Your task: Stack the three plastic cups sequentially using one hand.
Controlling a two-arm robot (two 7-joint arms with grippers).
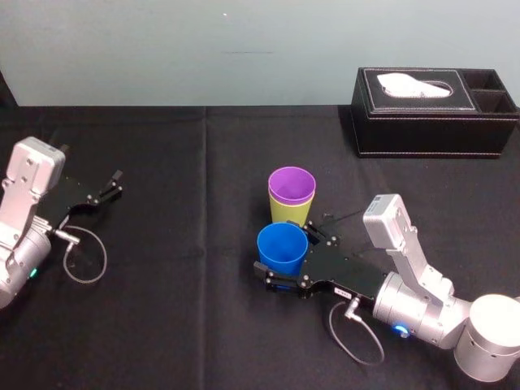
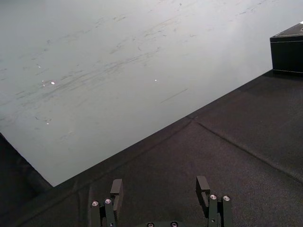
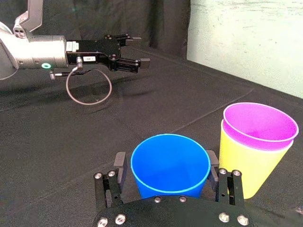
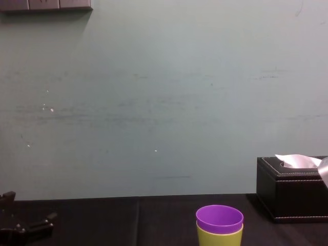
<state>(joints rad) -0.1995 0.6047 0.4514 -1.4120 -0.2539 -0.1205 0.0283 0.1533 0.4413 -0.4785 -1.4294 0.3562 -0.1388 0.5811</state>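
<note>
Silver arms (image 1: pixel 422 294), black end effectors (image 2: pixel 160 189), looped grey cables (image 3: pixel 88 103).

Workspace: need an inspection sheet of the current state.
Surface: black cloth, creased.
Job's things: purple cup nested in yellow-green cup; blue cup upright beside them, unstacked.
Clutter: tissue box, far right.
Grippers: right pincer open, straddling blue cup; left pincer open, parked far left.
Cables: left cable loop; right cable loop.
Surroundings: pale wall behind.

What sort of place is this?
Likely a robot lab bench: a black-clothed table by a bare wall, a tissue box, a purple cup nested in a yellow-green cup, the right end effector around a blue cup, the left end effector parked aside.
</note>
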